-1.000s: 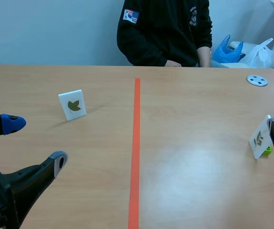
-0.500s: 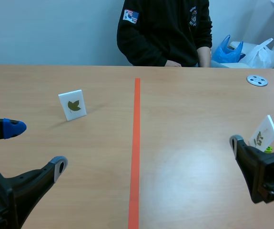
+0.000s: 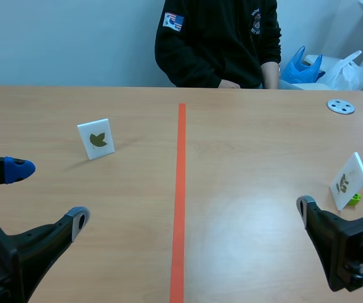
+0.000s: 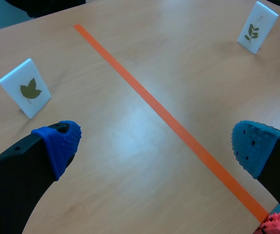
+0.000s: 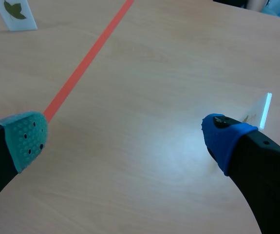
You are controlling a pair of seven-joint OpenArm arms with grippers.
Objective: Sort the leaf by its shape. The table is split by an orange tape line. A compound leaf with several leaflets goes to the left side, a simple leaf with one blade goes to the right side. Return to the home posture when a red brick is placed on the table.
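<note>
**Both pincers open, two leaf cards standing, one each side of the tape**

My left pincer [image 4: 154, 144] was wide open and held nothing, blue pads well apart. My right pincer [image 5: 125, 136] was open too, one grey-green pad and one blue, nothing between them.

Clock directions are read from the table middle. The orange tape line [image 3: 180, 189] ran from 6 to 12 o'clock. The white card with a single lobed leaf [image 3: 96, 139] stood upright at 10 o'clock, on the left side, well apart from the left pincer. The white card with a sprig of several leaflets [image 3: 347, 182] stood tilted at 3 o'clock, on the right side. It was just past my right pincer's fingers and not gripped. A small green bit [image 3: 355, 199] sat at its foot.

A grey disc [image 3: 341, 106] lay at 2 o'clock. A person in a dark top [image 3: 219, 44] sat at 12 o'clock, with blue and white bags [image 3: 301, 66] beside.

In the left wrist view a red studded piece [image 4: 276, 225] showed at the near end of the tape, close to one finger
</note>
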